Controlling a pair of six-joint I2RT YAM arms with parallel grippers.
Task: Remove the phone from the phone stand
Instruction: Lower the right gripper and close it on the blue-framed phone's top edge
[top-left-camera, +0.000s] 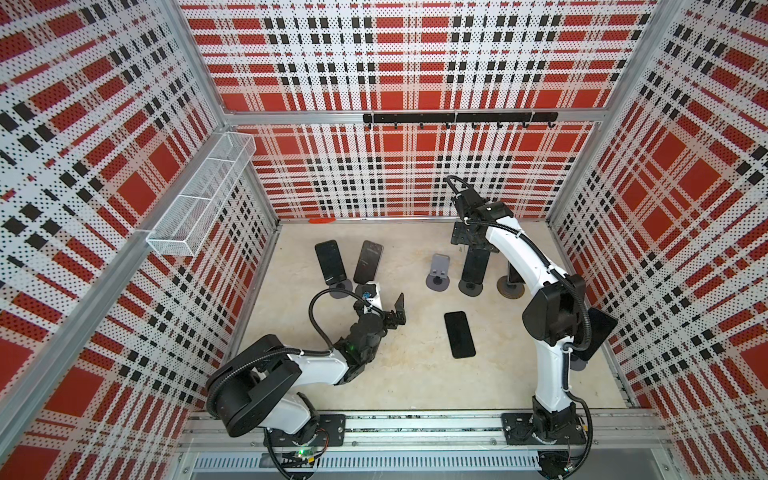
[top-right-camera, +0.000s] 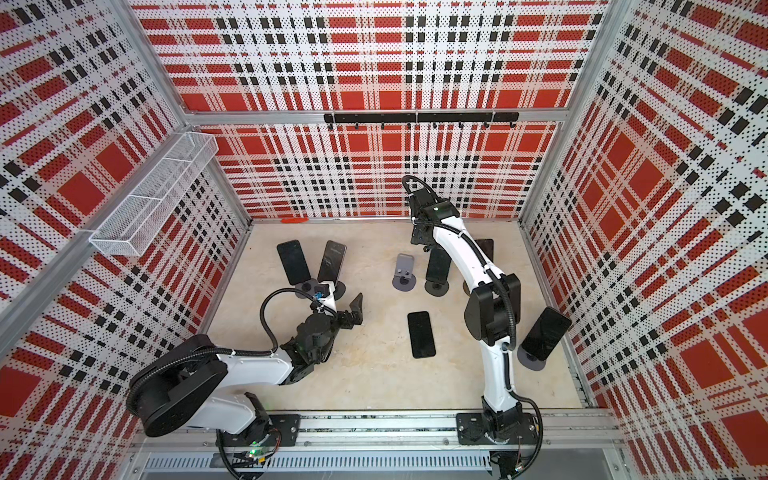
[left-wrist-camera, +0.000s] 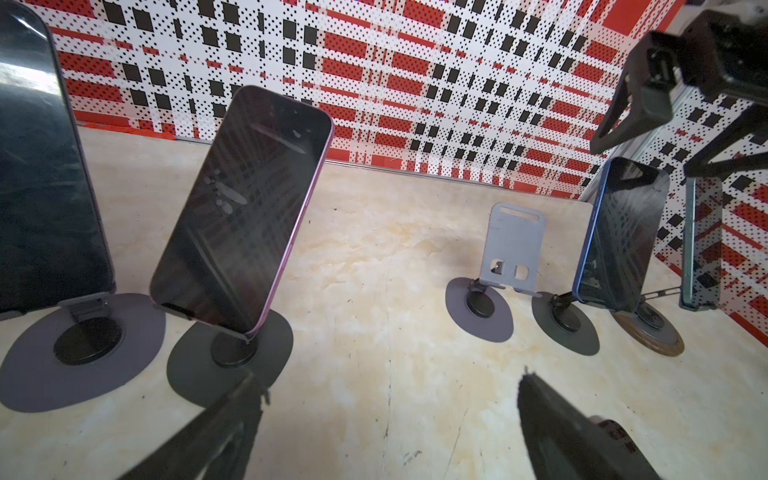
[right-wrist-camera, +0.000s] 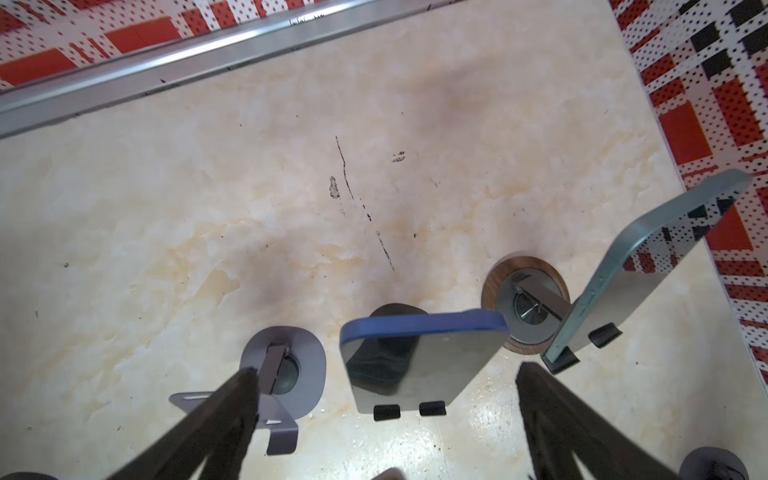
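My left fingers idle open; my right fingers, open too, should squarely straddle the blue-edged black glass phone before closing gently.

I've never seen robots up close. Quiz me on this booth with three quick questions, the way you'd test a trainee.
1. True or false: the light grey stand holds a phone.
2. The black phone in front of it is: A) propped on a stand, B) lying flat on the table, C) gripped by an end effector.
3. Which end effector hangs open above the blue-edged phone, left or right?

Key: 1 false, it is empty; 2 B; 3 the right end effector.
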